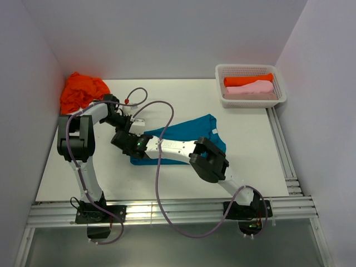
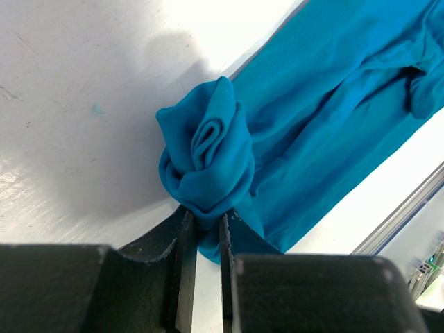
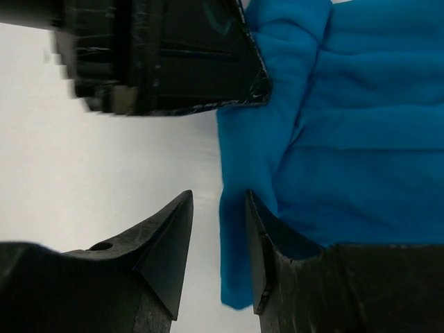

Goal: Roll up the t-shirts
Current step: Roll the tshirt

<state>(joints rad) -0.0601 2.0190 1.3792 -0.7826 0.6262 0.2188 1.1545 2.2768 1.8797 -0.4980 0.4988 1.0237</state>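
the step in hand looks like rolling the teal-blue soft cloth t-shirt [image 1: 189,130], which lies folded into a long band across the middle of the white table [image 1: 250,144], its left end already wound into a tight little bud [image 2: 208,159]. the left gripper [image 2: 206,232] is pressed together on the base of that bud, pinching the cloth between its black fingers. the right gripper [image 3: 218,236] sits just beside it with its jaws spread, the band's edge lying loose in the gap; whether that edge touches either finger is hard to tell from the wrist view. to do this well, the pinch should hold firm while the bud is turned over toward the flat part, so the layers wind tight. the right gripper would best take the roll's other side, so both ends advance evenly and it doesn't cone. a crumpled bright orange t-shirt [image 1: 82,92] lies at the far left corner. a rolled orange shirt [image 1: 247,79] and a rolled pale pink shirt [image 1: 253,87] lie in the white plastic lattice basket [image 1: 250,68].
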